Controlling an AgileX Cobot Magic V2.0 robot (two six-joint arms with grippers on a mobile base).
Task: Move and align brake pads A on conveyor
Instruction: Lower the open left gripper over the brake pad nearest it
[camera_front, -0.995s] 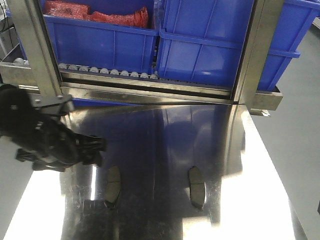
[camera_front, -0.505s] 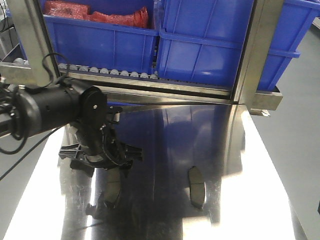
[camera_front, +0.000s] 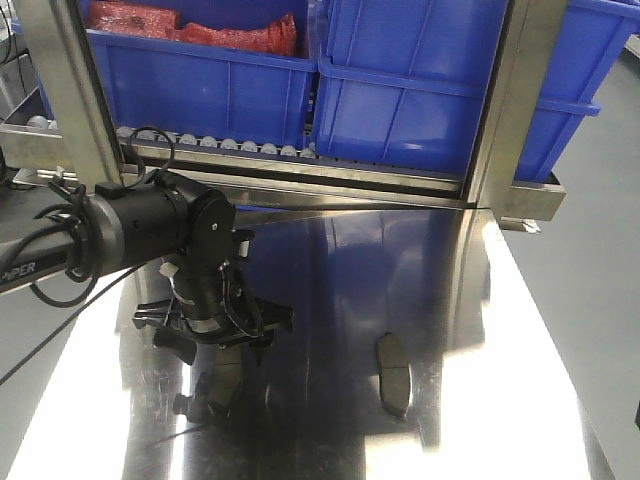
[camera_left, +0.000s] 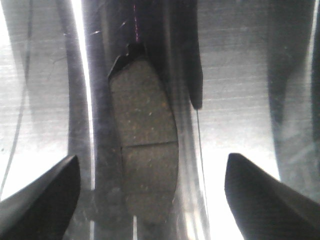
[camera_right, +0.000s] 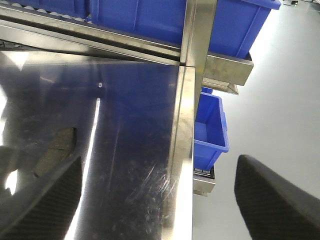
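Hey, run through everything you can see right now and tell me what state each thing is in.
Left gripper: open, jaws wide on either side of a pad, clear of it.
Left brake pad: flat on the steel table, friction face up, ungripped.
Right brake pad: flat on the table, untouched.
Right gripper: open, empty.
Left blue bin: on the roller rack, holding red bags.

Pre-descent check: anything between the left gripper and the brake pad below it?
Nothing visible. In the left wrist view the brake pad lies bare on the steel table, centred between the fingers of the open left gripper, with nothing on it or beside it.
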